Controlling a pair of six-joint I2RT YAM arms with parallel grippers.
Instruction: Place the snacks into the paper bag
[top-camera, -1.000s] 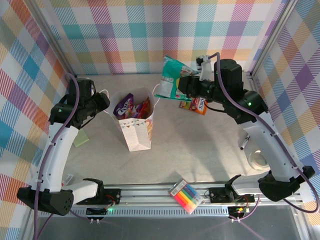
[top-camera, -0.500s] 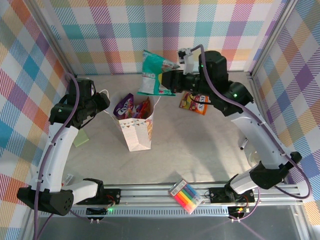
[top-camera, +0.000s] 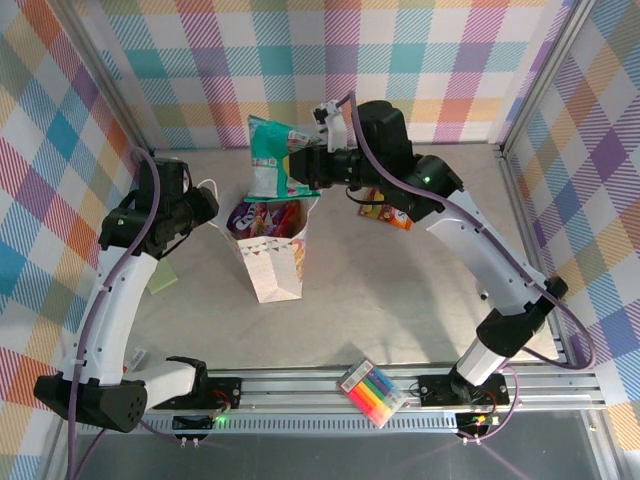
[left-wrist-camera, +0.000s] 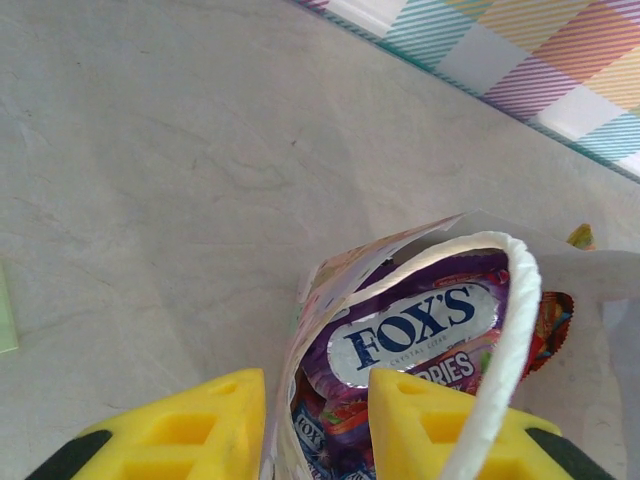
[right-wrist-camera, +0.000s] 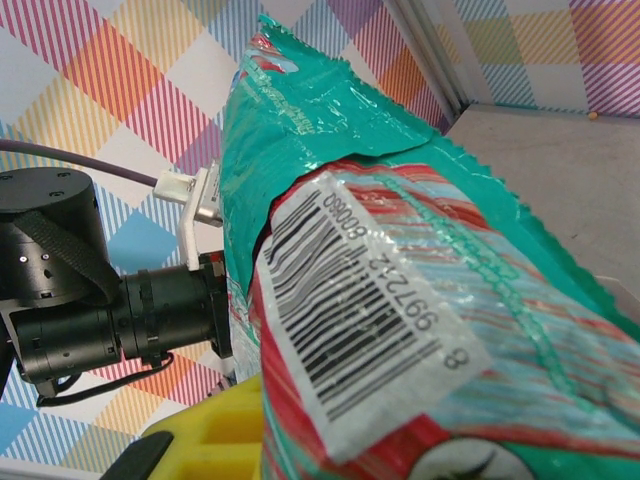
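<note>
top view: your right gripper (top-camera: 308, 165) pinches the teal packet (top-camera: 270, 160) above the far rim of the paper bag (top-camera: 272, 262); an orange packet lies to its right.

left wrist: your left gripper (left-wrist-camera: 315, 420) sits narrow astride the bag's rim, and you cannot tell if it clamps. the purple candy bag (left-wrist-camera: 410, 330) inside reads "fox's".

right wrist: the packet shows a barcode label.

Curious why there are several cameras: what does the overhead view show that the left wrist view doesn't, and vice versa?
Overhead: the right gripper holding the teal packet near the paper bag, an orange packet on the table, marker pens by the near rail. Left wrist: FOX'S lettering on the purple candy bag, the left gripper straddling the bag's rim. Both: the paper bag with that candy bag inside.
</note>
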